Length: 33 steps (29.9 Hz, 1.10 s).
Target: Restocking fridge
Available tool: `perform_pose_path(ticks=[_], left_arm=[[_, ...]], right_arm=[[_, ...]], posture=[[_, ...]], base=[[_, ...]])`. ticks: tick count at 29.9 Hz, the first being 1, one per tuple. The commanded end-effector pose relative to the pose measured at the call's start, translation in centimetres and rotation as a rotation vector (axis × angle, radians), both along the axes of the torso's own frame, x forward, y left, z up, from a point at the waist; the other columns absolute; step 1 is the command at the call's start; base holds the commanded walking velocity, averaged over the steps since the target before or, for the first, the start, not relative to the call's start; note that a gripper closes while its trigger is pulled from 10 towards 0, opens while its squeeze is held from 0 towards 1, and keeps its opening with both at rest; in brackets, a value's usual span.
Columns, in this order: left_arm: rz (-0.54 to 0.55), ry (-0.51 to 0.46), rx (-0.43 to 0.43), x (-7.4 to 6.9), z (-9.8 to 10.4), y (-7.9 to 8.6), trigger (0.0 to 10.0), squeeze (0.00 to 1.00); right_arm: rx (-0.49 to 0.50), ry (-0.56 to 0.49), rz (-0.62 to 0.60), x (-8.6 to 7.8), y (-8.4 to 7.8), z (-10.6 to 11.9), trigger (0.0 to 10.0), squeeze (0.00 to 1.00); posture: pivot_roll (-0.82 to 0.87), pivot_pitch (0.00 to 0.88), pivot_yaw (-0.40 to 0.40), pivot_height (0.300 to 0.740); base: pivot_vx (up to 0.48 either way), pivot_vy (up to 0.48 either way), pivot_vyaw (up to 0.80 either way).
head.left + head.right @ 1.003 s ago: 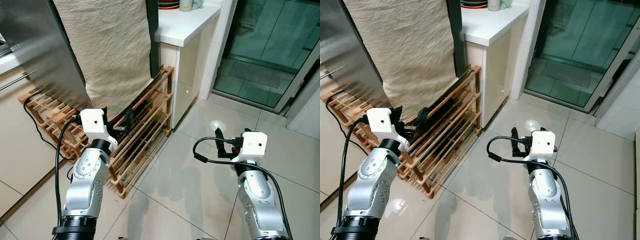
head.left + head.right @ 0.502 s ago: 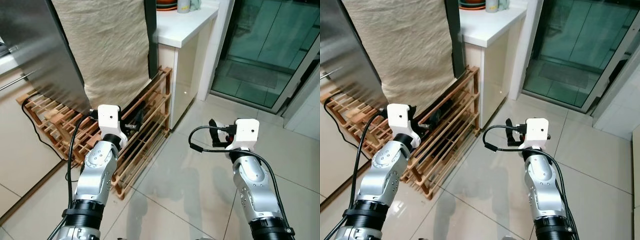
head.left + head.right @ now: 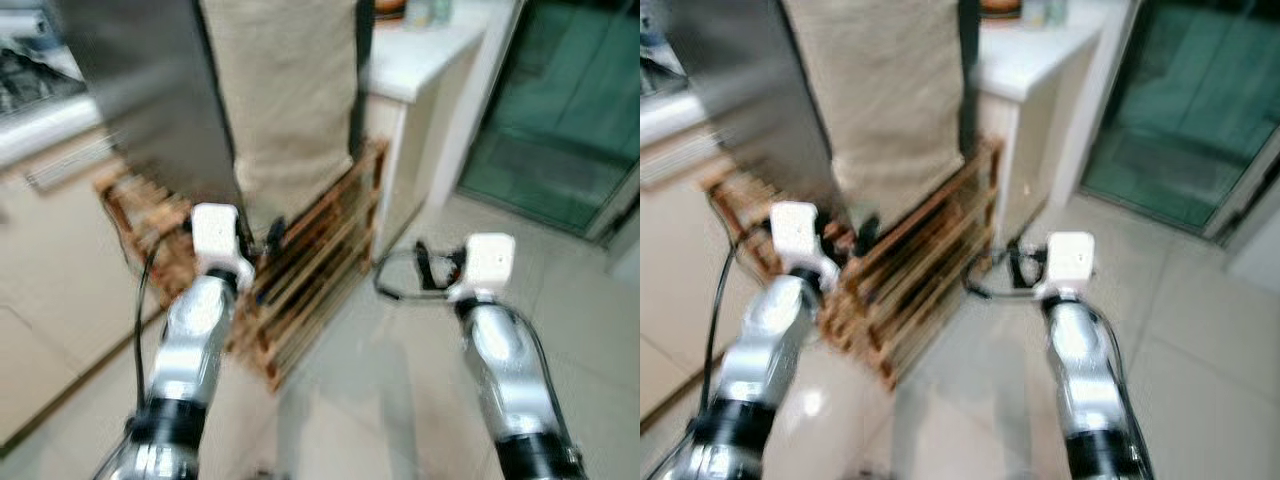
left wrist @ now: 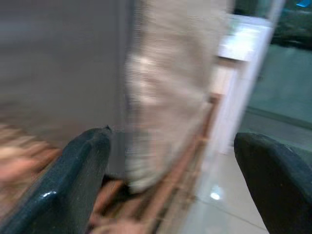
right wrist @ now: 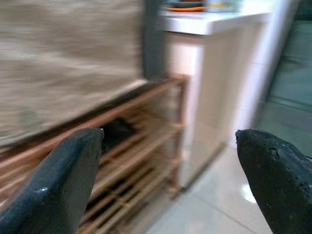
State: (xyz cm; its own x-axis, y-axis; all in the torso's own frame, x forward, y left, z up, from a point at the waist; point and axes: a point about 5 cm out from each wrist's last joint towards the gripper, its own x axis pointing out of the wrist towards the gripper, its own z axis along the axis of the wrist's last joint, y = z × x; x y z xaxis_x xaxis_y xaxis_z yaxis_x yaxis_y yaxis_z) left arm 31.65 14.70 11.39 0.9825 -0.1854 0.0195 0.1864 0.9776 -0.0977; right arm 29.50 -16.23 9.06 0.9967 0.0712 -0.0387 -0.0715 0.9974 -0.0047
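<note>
Blurred: left gripper and right gripper both spread wide and holding nothing, raised near the wooden rack, below the steel fridge draped in beige cloth

My right tool has its two black fingers spread wide apart, with nothing between them. Past them, blurred, stands a wooden slatted rack on the pale tiled floor. A beige cloth hangs down over the rack's top rail. Beside the rack is a white cabinet, with blurred items on its surface.
</note>
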Motion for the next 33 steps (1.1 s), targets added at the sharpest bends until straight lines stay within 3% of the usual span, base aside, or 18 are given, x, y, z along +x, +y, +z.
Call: perform_pose_path(ticks=[1,11,17,33], left_arm=[[-0.013,-0.001,0.001,0.0,0.0,-0.5,10.0,0.0],[-0.006,0.001,0.017,0.1,-0.1,-0.4,10.0,0.0],[-0.013,-0.009,0.018,0.2,0.0,-0.6,10.0,0.0],[-0.052,-0.057,0.024,0.6,1.0,-1.0,10.0,0.0]], right_arm=[[0.002,0.015,-0.013,0.0,-0.6,-0.2,10.0,0.0],[0.009,0.004,-0.022,0.0,-0.6,-0.2,10.0,0.0],[-0.018,0.032,-0.037,0.2,-1.0,-0.4,10.0,0.0],[-0.001,0.001,-0.038,-0.1,-0.8,-0.2,10.0,0.0]], posture=[[-0.05,0.0,0.044,0.74],[-0.05,0.0,0.042,0.74],[-0.05,0.0,0.045,0.74],[-0.06,0.0,0.048,0.74]], base=[[0.0,0.48,0.61],[0.0,0.135,0.6],[0.0,0.0,0.0],[0.0,0.476,-0.7]])
